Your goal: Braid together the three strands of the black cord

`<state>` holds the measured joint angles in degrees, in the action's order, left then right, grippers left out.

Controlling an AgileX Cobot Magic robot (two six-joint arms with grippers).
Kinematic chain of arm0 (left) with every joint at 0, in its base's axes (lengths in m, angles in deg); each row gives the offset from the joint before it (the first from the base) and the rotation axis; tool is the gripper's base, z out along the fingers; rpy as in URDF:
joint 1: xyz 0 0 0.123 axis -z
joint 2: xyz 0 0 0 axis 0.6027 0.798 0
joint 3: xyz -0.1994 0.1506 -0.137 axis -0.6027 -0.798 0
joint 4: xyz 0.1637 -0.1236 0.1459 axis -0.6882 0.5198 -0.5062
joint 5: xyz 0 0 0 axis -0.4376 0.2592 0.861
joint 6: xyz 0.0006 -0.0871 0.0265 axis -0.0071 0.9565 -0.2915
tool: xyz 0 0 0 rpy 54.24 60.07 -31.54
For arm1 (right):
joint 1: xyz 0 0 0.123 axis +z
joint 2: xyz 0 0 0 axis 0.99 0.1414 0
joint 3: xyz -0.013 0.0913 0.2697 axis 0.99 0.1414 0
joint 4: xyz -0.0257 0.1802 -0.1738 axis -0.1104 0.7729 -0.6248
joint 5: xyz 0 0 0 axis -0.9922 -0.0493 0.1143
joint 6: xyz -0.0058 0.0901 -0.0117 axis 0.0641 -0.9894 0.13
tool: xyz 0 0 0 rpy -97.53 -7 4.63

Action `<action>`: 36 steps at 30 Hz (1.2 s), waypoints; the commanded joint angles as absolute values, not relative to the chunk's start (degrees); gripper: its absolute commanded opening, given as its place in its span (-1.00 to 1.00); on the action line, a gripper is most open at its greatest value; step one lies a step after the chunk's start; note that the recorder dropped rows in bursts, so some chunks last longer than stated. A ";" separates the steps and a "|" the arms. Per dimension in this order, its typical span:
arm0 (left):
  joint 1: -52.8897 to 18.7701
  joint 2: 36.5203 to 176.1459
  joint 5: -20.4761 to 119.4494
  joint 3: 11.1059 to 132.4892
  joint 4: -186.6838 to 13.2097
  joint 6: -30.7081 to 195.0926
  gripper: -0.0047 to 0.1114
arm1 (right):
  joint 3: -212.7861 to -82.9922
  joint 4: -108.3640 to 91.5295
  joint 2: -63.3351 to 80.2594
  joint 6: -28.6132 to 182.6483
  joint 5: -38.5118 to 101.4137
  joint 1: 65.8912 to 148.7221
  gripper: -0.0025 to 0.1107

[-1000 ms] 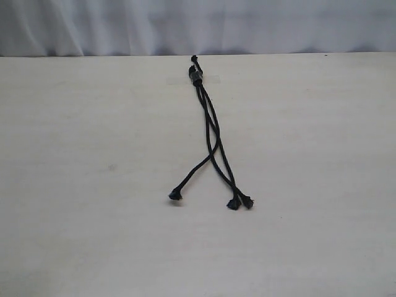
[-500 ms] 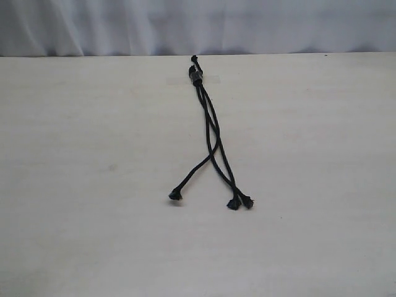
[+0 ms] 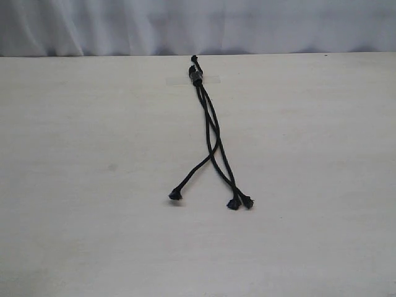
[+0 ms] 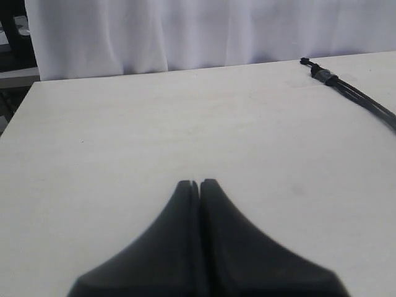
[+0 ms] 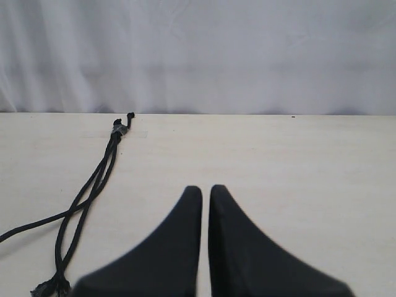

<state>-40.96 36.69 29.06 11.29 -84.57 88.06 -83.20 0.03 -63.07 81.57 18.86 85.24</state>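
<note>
The black cord (image 3: 210, 124) lies on the pale table, its bound end (image 3: 195, 77) taped down at the far side. The three strands run toward the near side and cross loosely. One tip (image 3: 176, 195) lies apart on the left, and two tips (image 3: 232, 203) (image 3: 247, 202) lie close together on the right. My left gripper (image 4: 199, 183) is shut and empty, well away from the cord (image 4: 356, 96). My right gripper (image 5: 206, 189) has its fingers nearly together with only a thin slit, nothing in it, off to the side of the cord (image 5: 93, 185). Neither gripper shows in the exterior view.
A strip of clear tape (image 3: 210, 78) holds the bound end to the table (image 3: 93, 154). A white curtain (image 3: 198, 25) hangs behind the table's far edge. The table's left edge (image 4: 15, 114) shows in the left wrist view.
</note>
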 commanded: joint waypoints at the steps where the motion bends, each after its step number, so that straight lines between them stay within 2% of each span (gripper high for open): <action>1: -40.99 36.52 29.96 11.11 -84.49 88.80 -0.92 | -82.99 0.24 -63.34 81.84 19.61 85.34 -0.88; 20: -40.99 36.52 29.65 11.11 -84.77 88.80 -0.92 | -82.99 0.24 -63.34 81.84 19.61 85.34 -0.88; 28: -40.99 36.52 29.65 11.11 -84.77 88.80 -0.92 | -82.99 -6.06 -63.34 81.40 11.69 85.34 -0.88; 36: -40.99 36.52 29.65 11.11 -84.77 88.80 -0.92 | -82.99 -8.09 -63.34 77.77 11.56 85.34 -0.88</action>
